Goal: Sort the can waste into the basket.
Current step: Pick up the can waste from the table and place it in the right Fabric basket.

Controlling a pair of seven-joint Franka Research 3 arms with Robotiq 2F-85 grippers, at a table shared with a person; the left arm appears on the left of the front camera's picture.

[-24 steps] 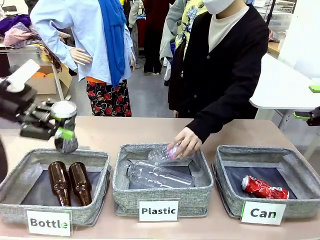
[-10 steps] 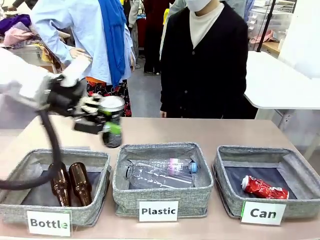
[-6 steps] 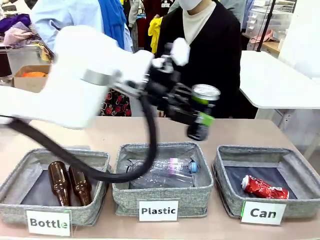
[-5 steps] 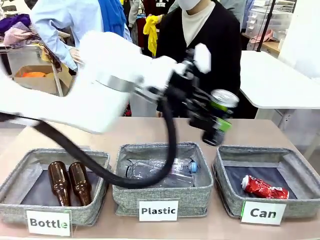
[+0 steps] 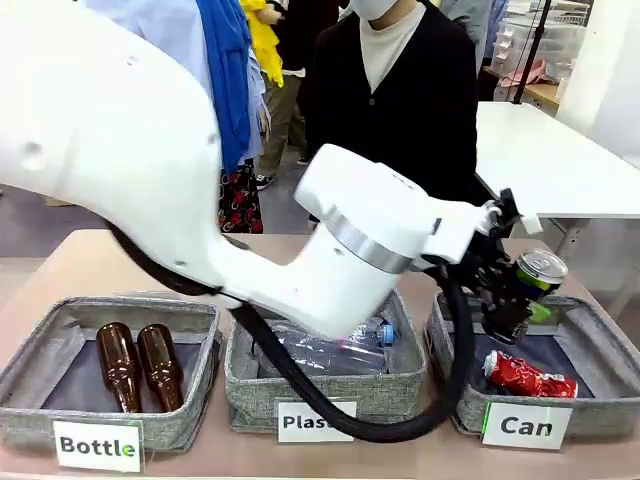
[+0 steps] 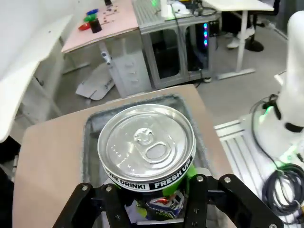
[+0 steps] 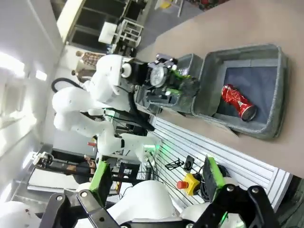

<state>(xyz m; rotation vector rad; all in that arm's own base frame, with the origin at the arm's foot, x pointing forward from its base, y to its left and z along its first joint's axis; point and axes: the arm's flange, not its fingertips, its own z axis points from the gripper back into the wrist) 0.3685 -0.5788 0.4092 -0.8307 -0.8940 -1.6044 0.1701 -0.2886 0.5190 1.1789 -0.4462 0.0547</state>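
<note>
A tan table (image 5: 300, 262) is carrying three grey fabric bins in a row, and behind it a person in a black cardigan (image 5: 400, 100) is standing at the far edge, with a white table (image 5: 560, 160) off to the side and clothing hanging in the room beyond. The "Bottle" bin (image 5: 60, 400) is holding two brown glass bottles (image 5: 138, 365); the "Plastic" bin (image 5: 250, 385) is holding clear plastic bottles (image 5: 330, 350), though the big white left arm (image 5: 300, 250) is sweeping across in front and covering part of its label. Over at the basket (image 5: 600, 345) labelled "Can", the crushed red can (image 5: 527, 377) is lying on the dark floor. The left gripper (image 5: 515, 300) is clamping the black can (image 5: 535, 280) above that basket. The left wrist view is looking straight down on the silver top (image 6: 147, 145), green pads pressing its sides. The right gripper (image 7: 156, 183) is standing with its jaws wide apart, holding nothing.
</note>
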